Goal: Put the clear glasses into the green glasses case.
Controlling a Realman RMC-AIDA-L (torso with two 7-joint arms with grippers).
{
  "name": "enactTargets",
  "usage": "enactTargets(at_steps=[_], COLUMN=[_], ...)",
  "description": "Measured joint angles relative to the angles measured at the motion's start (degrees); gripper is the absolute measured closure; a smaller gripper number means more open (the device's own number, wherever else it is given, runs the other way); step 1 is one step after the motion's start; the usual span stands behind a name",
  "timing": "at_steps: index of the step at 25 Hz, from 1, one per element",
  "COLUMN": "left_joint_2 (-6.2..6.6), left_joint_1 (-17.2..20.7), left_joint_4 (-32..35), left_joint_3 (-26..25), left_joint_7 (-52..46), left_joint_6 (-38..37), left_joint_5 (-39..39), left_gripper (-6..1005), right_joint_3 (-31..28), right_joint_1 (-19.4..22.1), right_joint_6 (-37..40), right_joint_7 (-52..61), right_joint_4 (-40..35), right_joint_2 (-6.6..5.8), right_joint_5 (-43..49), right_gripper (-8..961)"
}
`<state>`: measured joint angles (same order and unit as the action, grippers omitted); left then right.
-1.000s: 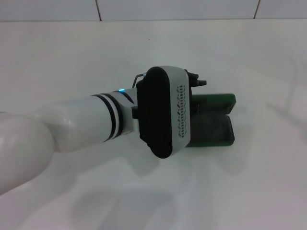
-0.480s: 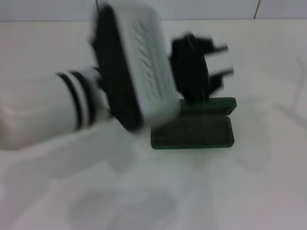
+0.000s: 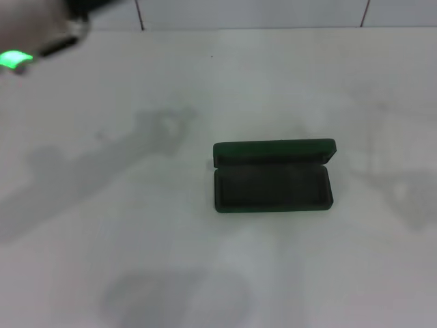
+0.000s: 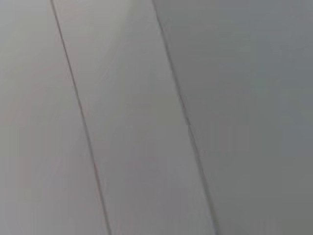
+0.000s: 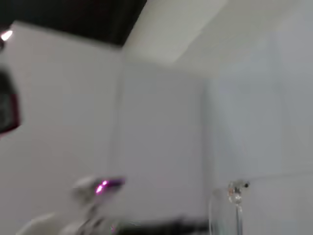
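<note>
The green glasses case (image 3: pixel 273 176) lies open in the middle of the white table in the head view, its lid (image 3: pixel 274 152) standing up at the far side. The lining looks dark, and the clear glasses are not inside; my right gripper holds them, at the lower right of the right wrist view. A blurred stretch of my left arm (image 3: pixel 31 48), with a green light on it, sits in the far left corner, well away from the case. Its gripper is out of the picture. The left wrist view shows only tiled wall. My right arm and gripper do not show.
The white table (image 3: pixel 136 239) stretches all around the case, and a tiled wall (image 3: pixel 273 12) runs along its far edge. The right wrist view shows a pale wall and a blurred shape with a purple light (image 5: pixel 100 186).
My left arm, which hung over the case a second ago, has swung up and away to the far left corner, uncovering the open case. The case has not moved.
</note>
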<state>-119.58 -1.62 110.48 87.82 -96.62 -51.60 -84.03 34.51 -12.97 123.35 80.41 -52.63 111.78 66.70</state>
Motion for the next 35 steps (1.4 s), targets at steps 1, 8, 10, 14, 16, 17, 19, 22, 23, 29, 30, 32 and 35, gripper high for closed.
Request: enactTargets(at_steps=[1, 8, 10, 14, 16, 17, 19, 22, 23, 29, 30, 32, 35], left_joint_2=[-0.04, -0.22, -0.21, -0.13, -0.09, -0.08, -0.1, -0.18, -0.22, -0.28, -0.3, -0.32, -0.32], left_joint_1=[0.0, -1.3, -2.3, -4.0, -5.0, -5.4, -5.9, -6.8, -7.0, -8.8, -8.8, -8.9, -8.9], left_joint_4=[-0.6, -8.4, -10.7, -13.0, -13.8, -14.3, -15.4, -17.1, -17.5, -19.5, -19.6, -19.6, -19.3], left_joint_3=[-2.7, -15.4, -16.5, -16.9, -16.8, -16.8, -16.6, -15.3, -14.9, -13.7, -13.6, -13.6, -13.7], left_joint_7=[0.2, 0.8, 1.1, 1.1, 1.0, 0.8, 0.6, 0.9, 1.1, 1.8, 1.8, 1.9, 1.8], left_joint_6=[-3.0, -17.9, -19.9, -23.4, -25.4, -26.3, -27.6, -28.4, -28.5, -28.4, -28.5, -28.6, -28.6], left_joint_5=[3.7, 19.8, 21.3, 21.0, 20.1, 19.6, 18.6, 16.9, 16.5, 15.9, 16.0, 16.4, 16.5], left_gripper=[863, 927, 936, 946, 953, 956, 963, 967, 967, 967, 967, 967, 967], right_joint_3=[2.1, 14.3, 16.7, 18.4, 18.3, 18.4, 18.6, 18.8, 18.9, 23.9, 25.0, 27.4, 29.5], right_joint_1=[-0.9, -7.3, -9.1, -12.7, -14.8, -15.8, -17.7, -20.4, -21.4, -25.3, -25.5, -26.0, -26.2], right_joint_6=[0.0, -0.1, -0.2, -0.4, -0.6, -0.7, -1.0, -1.9, -2.4, -7.1, -8.2, -10.6, -13.0], right_joint_7=[-0.5, -2.6, -2.8, -3.2, -3.7, -3.9, -4.7, -5.7, -5.9, -8.2, -8.6, -9.6, -11.0], right_joint_4=[0.0, 0.1, 0.3, 1.9, 3.4, 4.2, 5.7, 8.0, 8.8, 11.3, 11.3, 11.5, 11.8], right_joint_2=[-0.03, 0.34, 0.75, 2.52, 3.12, 3.29, 3.49, 3.65, 3.68, 3.87, 3.96, 4.05, 4.12], right_joint_5=[1.8, 9.4, 11.1, 13.9, 14.7, 14.8, 14.8, 14.7, 14.7, 14.7, 14.6, 14.4, 14.2], right_gripper=[894, 895, 895, 895, 895, 895, 895, 895, 895, 895, 895, 895, 895])
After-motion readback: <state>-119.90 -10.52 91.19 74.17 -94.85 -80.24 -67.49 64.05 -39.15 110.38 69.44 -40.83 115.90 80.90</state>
